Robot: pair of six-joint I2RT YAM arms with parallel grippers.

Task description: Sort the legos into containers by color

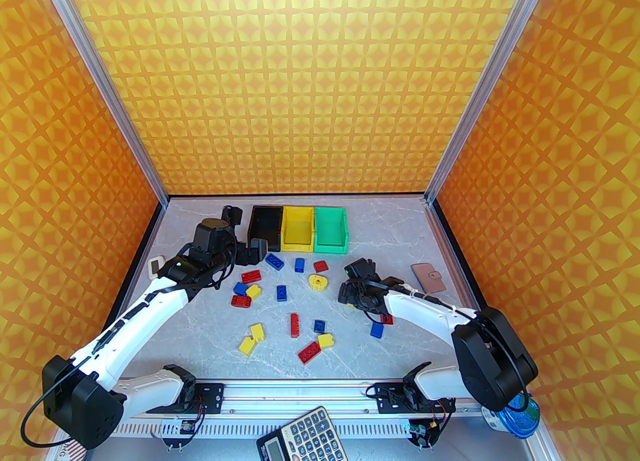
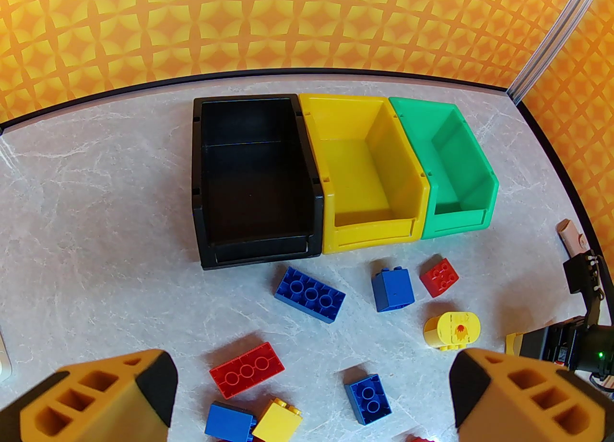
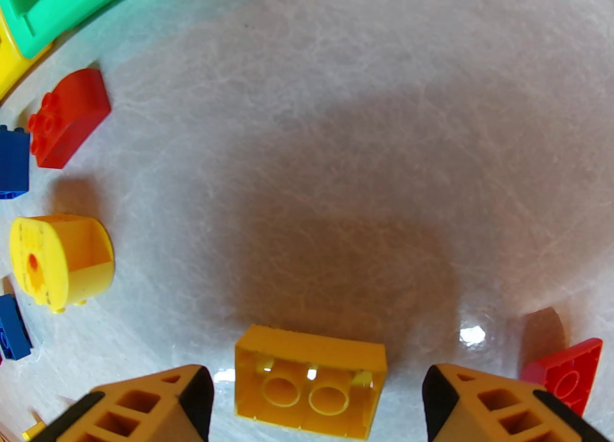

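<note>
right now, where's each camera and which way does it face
top external: above and behind, looking down at the table; left arm, right arm show.
left wrist: raised, facing the black bin, yellow bin, green bin; left gripper open.
right wrist: low, facing a yellow brick; right gripper open.
all share the round yellow piece.

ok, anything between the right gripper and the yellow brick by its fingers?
Nothing visible. The yellow brick sits inside the right gripper, jaws open, with a gap on each side.
</note>
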